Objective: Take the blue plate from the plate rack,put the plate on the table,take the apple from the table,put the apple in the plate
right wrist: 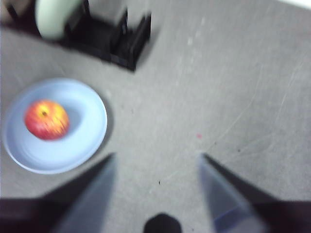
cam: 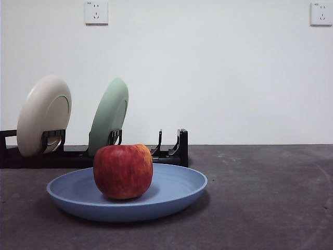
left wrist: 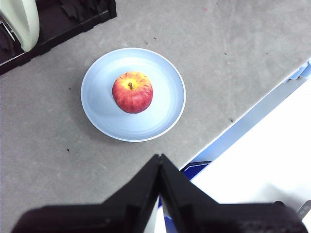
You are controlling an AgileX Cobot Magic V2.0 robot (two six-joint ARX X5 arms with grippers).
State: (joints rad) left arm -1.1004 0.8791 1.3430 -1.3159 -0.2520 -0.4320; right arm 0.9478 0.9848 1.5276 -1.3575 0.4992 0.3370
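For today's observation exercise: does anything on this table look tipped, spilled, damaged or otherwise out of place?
Nothing stands out. The apple sits upright in the blue plate, which lies flat on the table. The cream plate and green plate lean in their slots in the plate rack.

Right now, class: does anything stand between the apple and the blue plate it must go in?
Nothing does: the apple already sits in the blue plate on the table, both grippers clear of it.

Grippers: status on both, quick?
Left gripper: closed, holding nothing, above the table clear of the apple on the blue plate.
Right gripper: open, empty.
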